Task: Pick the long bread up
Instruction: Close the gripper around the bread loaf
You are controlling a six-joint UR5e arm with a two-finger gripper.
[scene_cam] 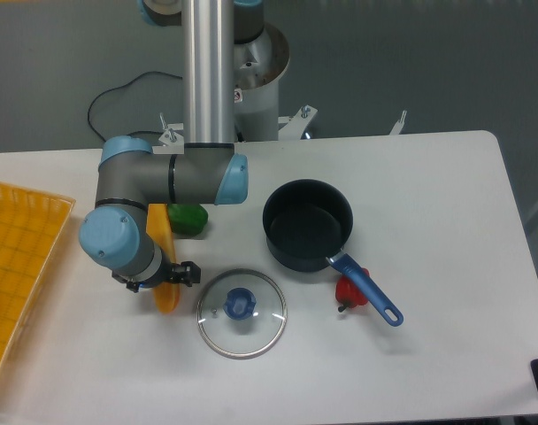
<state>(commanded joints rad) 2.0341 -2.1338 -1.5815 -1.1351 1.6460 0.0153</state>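
While gripper (163, 276) sits over long bread (164, 266) | grasp step | jaws state unclear | next: lift

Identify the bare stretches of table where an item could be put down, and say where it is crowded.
Free: the table's right part, beyond the pot and red pepper; also the front strip below the glass lid. Crowded: left of centre, where the gripper, long bread, green pepper and lid cluster beside the yellow tray.
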